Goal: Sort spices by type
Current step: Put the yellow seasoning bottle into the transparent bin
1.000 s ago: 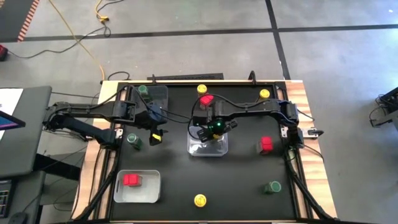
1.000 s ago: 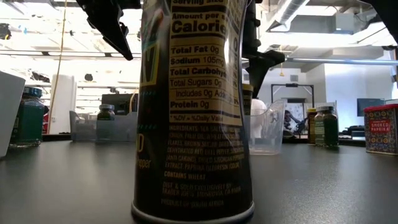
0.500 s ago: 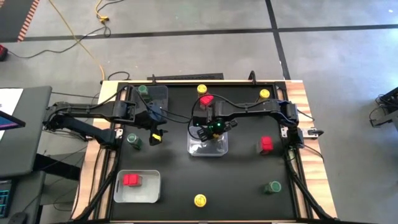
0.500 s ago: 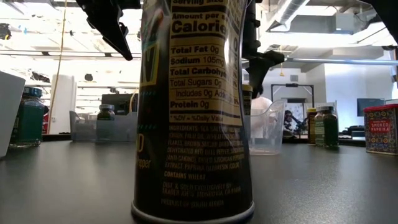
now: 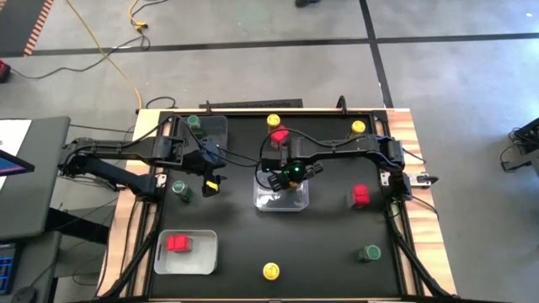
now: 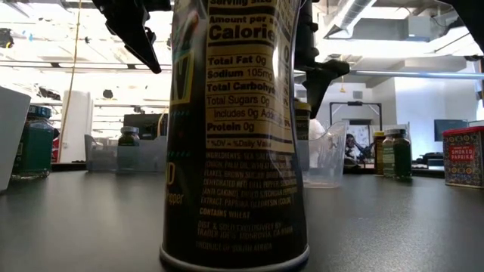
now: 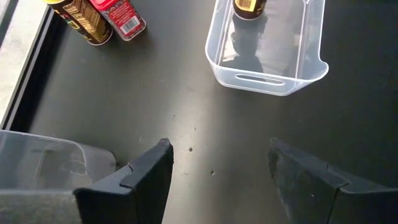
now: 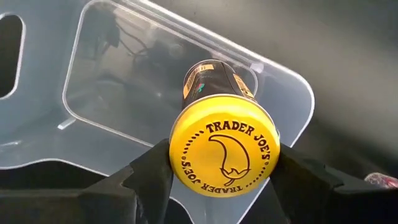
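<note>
My right gripper (image 8: 224, 163) points down over the clear bin (image 5: 282, 199) at mid-table and is shut on a yellow-lidded spice jar (image 8: 214, 84). In the high view the gripper (image 5: 290, 174) hides that jar. My left gripper (image 5: 212, 183) hangs open left of the bin over bare tabletop, its fingers (image 7: 152, 171) holding nothing. Other spices stand upright on the table: yellow-lidded (image 5: 274, 121), (image 5: 359, 127), (image 5: 270, 271); red-topped (image 5: 280, 135), (image 5: 360, 195); green-lidded (image 5: 180, 189), (image 5: 369, 252). My right gripper pinches the jar by its yellow lid (image 8: 177, 155), one finger on each side of the rim. The fingers come from above, pointing down. The jar hangs below them, inside the clear bin's walls (image 8: 292, 93); whether its base touches the bin floor I cannot tell.
A clear bin (image 5: 215, 135) at the back left holds a green-lidded jar (image 5: 194, 123). A grey bin (image 5: 198, 257) at the front left holds a red-topped jar (image 5: 177, 244). The front yellow-lidded jar (image 6: 234, 136) blocks much of the low view.
</note>
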Motion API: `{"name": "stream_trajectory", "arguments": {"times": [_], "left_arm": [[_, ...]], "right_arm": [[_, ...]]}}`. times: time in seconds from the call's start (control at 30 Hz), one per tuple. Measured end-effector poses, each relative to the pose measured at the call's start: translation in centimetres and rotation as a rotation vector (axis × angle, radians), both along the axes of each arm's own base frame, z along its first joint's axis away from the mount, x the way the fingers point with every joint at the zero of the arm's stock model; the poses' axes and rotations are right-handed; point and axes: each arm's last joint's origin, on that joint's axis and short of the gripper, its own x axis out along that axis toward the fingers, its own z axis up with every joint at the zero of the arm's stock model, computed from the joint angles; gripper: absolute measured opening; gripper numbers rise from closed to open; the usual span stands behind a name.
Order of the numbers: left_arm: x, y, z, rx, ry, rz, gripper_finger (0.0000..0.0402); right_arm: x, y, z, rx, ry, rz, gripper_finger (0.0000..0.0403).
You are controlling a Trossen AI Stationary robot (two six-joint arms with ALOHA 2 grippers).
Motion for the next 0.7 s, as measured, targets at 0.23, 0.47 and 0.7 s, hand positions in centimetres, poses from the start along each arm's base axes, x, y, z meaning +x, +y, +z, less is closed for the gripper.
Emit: {"name": "stream_trajectory", "arguments": {"times": [0.23, 0.47, 0.7], "left_arm": [[0.00, 0.00, 0.01, 0.001, -0.001, -0.001, 0.0248], [0.00, 0.00, 0.00, 0.001, 0.000, -0.002, 0.0248], [-0.01, 0.00, -0.01, 0.000, 0.001, 0.000, 0.0248]], "right_arm": [[-0.08, 0.33, 0.00, -0.010, 0.009, -0.006, 0.0267], [-0.05, 0.70, 0.00, -0.041, 0.008, -0.004, 0.0267], [-0.05, 0.69, 0.00, -0.048, 0.008, -0.006, 0.0291]]}}
